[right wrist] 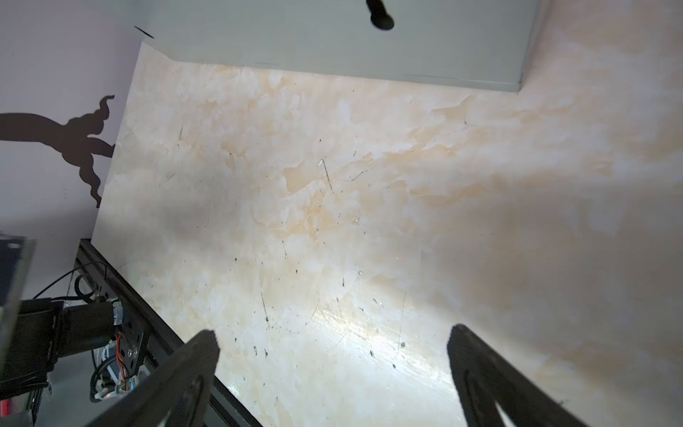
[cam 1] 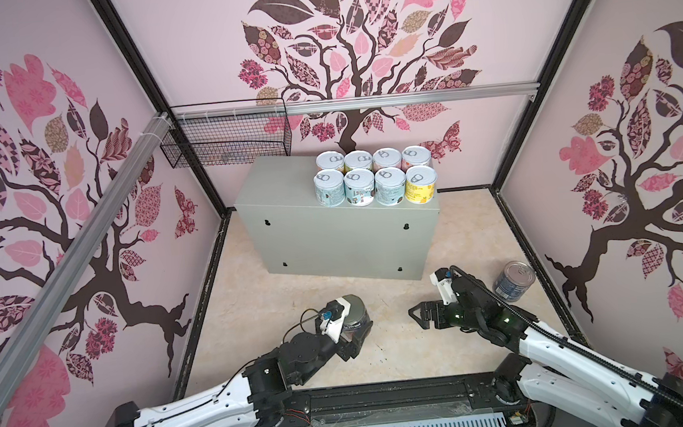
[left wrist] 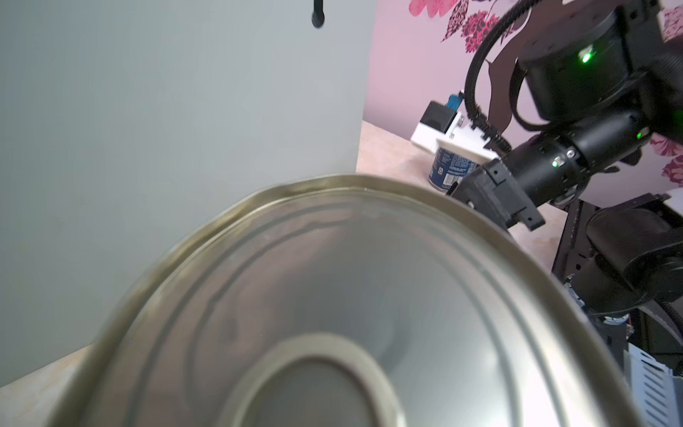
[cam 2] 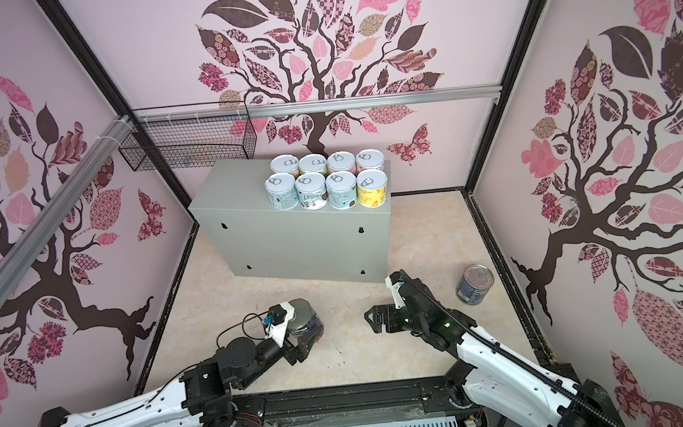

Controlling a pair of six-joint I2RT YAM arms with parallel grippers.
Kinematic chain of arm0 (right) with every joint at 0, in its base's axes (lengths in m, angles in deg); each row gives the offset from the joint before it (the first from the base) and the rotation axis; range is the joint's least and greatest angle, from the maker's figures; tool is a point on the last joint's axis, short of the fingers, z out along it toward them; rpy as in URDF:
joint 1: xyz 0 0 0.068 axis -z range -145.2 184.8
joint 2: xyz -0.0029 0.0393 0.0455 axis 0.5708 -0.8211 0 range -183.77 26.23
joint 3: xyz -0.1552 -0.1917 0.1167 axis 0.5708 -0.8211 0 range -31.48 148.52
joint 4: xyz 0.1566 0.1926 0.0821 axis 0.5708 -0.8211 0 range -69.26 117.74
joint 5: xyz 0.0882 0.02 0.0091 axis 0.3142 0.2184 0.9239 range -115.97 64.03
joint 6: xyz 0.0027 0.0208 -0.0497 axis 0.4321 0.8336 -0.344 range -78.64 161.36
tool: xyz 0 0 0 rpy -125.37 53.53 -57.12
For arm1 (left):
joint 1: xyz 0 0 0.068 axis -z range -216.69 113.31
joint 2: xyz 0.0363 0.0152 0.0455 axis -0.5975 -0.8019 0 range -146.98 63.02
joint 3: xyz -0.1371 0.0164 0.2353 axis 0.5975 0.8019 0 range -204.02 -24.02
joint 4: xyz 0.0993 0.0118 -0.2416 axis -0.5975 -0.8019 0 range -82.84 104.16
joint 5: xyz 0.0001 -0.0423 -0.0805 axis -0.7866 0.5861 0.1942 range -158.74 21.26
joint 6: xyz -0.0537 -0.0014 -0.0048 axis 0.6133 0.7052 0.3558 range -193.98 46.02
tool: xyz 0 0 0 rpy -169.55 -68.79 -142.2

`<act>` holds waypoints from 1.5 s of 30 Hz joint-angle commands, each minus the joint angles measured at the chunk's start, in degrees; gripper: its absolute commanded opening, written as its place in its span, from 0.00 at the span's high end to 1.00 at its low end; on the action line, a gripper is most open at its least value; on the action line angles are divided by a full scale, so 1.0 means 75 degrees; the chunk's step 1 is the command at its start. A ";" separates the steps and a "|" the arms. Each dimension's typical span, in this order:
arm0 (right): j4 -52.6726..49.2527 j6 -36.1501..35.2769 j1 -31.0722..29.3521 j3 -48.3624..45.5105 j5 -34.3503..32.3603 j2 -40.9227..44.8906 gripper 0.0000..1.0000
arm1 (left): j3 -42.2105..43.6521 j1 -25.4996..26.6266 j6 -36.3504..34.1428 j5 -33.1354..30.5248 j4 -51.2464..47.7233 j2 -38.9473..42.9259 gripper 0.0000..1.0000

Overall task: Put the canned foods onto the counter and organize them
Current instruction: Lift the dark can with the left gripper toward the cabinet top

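Grey sheet-metal counter point(cam 1: 333, 240) stands at frame centre in both top views, a plain box with small black keyhole slots on its front face, resting on the marbled beige floor point(cam 1: 383, 344). Its top carries eight short cans point(cam 1: 374, 176), packed touching in two rows of four toward the right end. All have pale pull-tab lids. Front row labels: three light blue-green patterned, then one yellow can point(cam 1: 421, 185) at the right end. Back row labels mostly hidden; hints of pink and yellow-green show. Left half of the counter top is bare.

Dark blue can point(cam 1: 512, 281) stands upright on the floor at right of frame, near the right wall, below the counter's right corner. Bare metal top, white print and a barcode on its side in the left wrist view point(left wrist: 449, 168).

Left gripper point(cam 1: 351, 334), lower centre-left of frame, is closed around a tall can point(cam 1: 356, 311) with a shiny ringed metal end. That end fills the lower part of the left wrist view point(left wrist: 351, 314), rim slightly dented, blurred by closeness. Label looks dark in a top view point(cam 2: 309, 323); its colour is hard to tell. It is lifted off the floor.

Right gripper point(cam 1: 418, 315), lower centre-right, holds nothing, jaws spread wide; fingers point(right wrist: 184, 377) frame only floor in the right wrist view.

Black wire basket point(cam 1: 225, 140) hangs on the back wall, upper left of the counter.
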 commanded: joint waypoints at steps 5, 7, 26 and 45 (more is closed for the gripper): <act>0.0060 0.0327 -0.1648 0.0881 -0.1344 -0.1073 0.00 | -0.1710 0.0007 0.0040 -0.0903 -0.2147 0.0984 0.27; 0.0144 0.0392 -0.1817 0.1060 -0.1359 -0.1395 0.00 | -0.2215 0.0004 0.0117 -0.1166 -0.2631 0.0804 0.27; 0.0385 -0.0183 -0.1973 0.2246 -0.1375 -0.2865 0.00 | -0.8586 -0.1191 -0.1386 -0.2078 -0.6041 -0.2038 0.26; 0.0619 -0.0446 -0.1972 0.2055 -0.1251 -0.3009 0.00 | -1.2544 -0.6180 -0.0889 0.2174 -0.6172 -0.5387 0.30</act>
